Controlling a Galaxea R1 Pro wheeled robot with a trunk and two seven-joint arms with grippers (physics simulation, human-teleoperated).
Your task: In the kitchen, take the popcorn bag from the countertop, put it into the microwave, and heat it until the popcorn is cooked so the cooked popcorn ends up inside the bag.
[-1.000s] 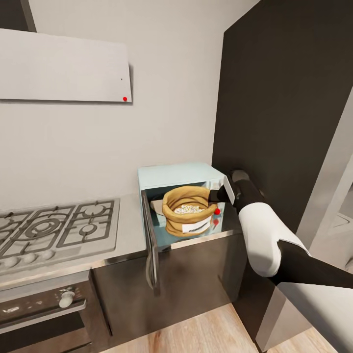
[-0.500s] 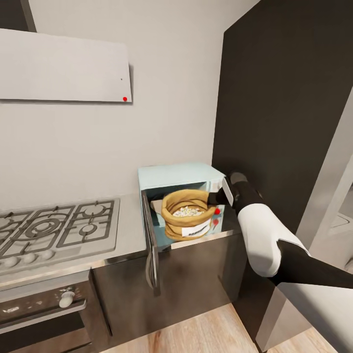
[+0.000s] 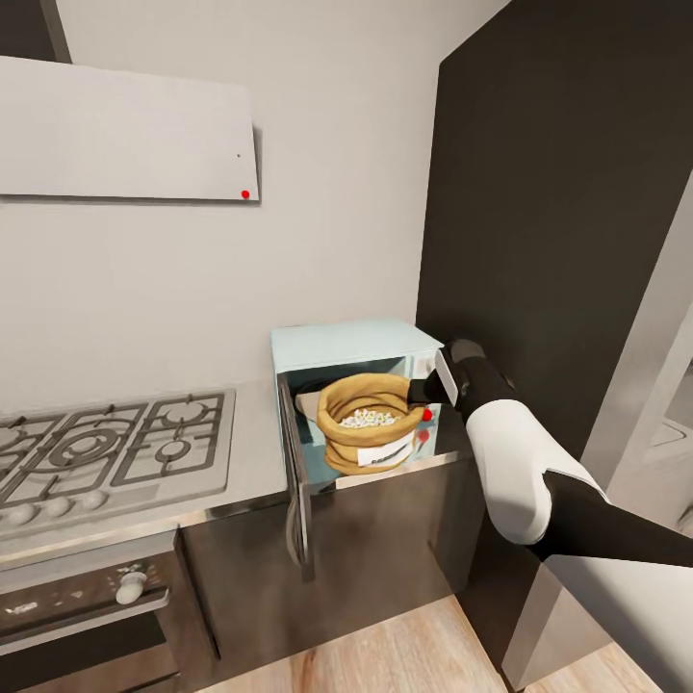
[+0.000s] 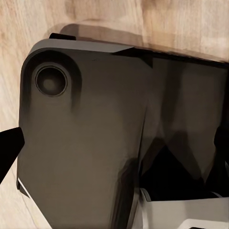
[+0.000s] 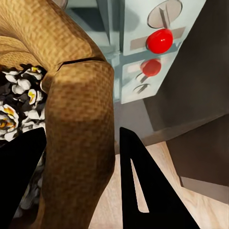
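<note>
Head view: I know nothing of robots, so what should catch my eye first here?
Most striking is the tan popcorn bag, full of white popped corn, sitting in the opening of the pale blue microwave whose door hangs open. The right gripper straddles the bag's rolled rim, one finger on each side of it. To the left lies a steel gas hob.

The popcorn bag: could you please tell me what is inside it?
The popcorn bag holds white popped kernels, some tinged yellow, heaped near its rolled rim. Whatever lies beneath that top layer is covered.

Right arm (image 3: 510,462) outstretched, gripper (image 5: 78,186) jaws clamped astride fabric.
</note>
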